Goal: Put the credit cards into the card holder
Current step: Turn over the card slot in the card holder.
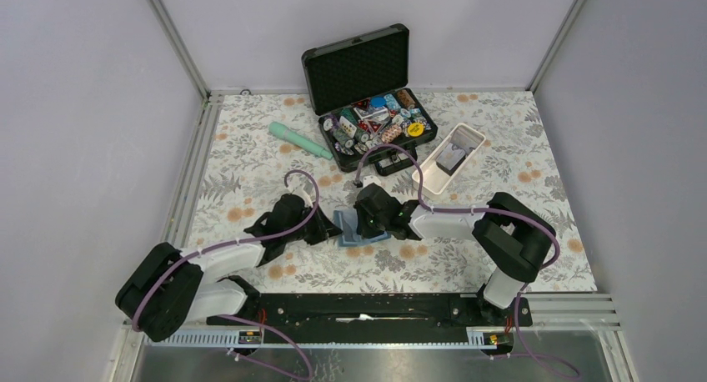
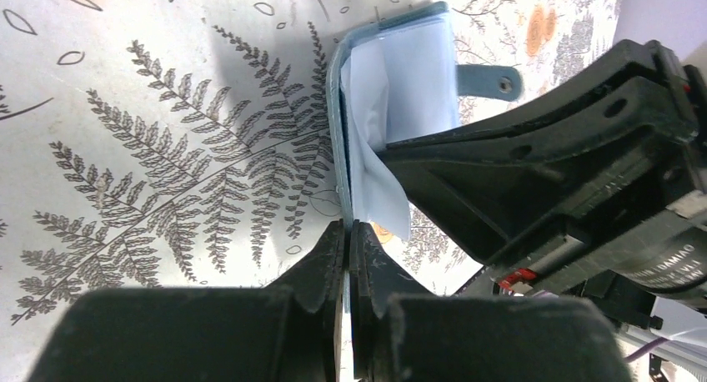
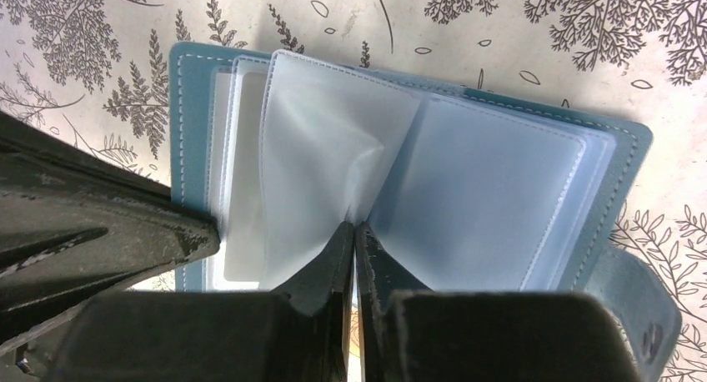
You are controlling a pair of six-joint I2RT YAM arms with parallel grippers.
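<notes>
The teal-blue card holder (image 1: 358,242) lies open on the patterned table between both arms. In the left wrist view my left gripper (image 2: 348,230) is shut on the edge of the card holder (image 2: 400,73) cover, whose snap tab sticks out to the right. In the right wrist view my right gripper (image 3: 356,230) is shut on a clear inner sleeve of the card holder (image 3: 500,173), at the fold. From above, the left gripper (image 1: 332,228) and right gripper (image 1: 368,223) meet over it. Dark and grey credit cards (image 1: 454,159) lie in the white tray.
The white tray (image 1: 475,136) sits at the back right. An open black case (image 1: 358,65) holding mixed small items stands behind the holder. A mint-green torch (image 1: 300,140) lies at the back left. The left gripper's finger (image 3: 100,232) crowds the right wrist view.
</notes>
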